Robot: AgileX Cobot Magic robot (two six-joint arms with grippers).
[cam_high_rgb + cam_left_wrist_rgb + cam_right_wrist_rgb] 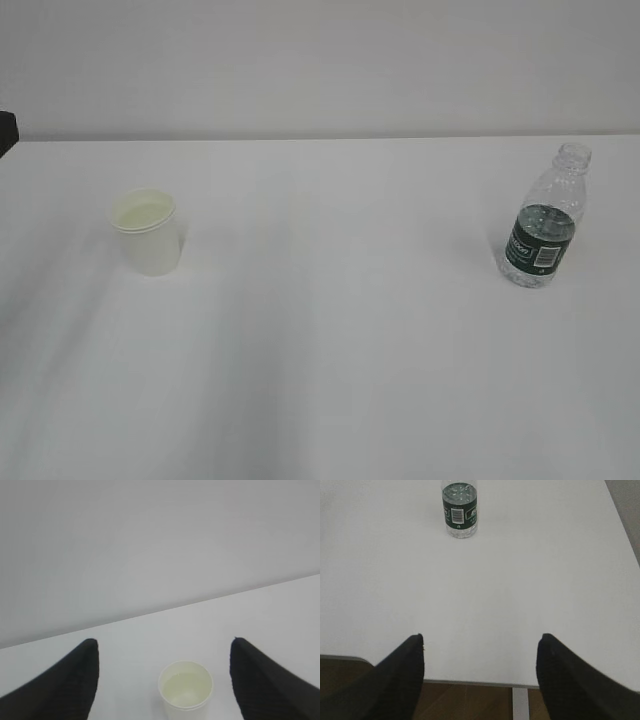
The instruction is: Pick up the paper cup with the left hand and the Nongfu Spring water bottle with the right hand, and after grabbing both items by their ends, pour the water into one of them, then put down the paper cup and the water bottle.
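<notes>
The white paper cup stands upright on the left of the white table. My left gripper is open; the cup sits between and just ahead of its black fingers, untouched. The capless Nongfu Spring water bottle with its dark green label stands upright at the right. My right gripper is open and empty over the table's near edge, with the bottle far ahead. Only the tip of my left gripper appears in the exterior view.
The white table ends at a pale wall behind. In the right wrist view the table's near edge and brown floor lie under the fingers. The dark tip of my left gripper pokes in at the far left.
</notes>
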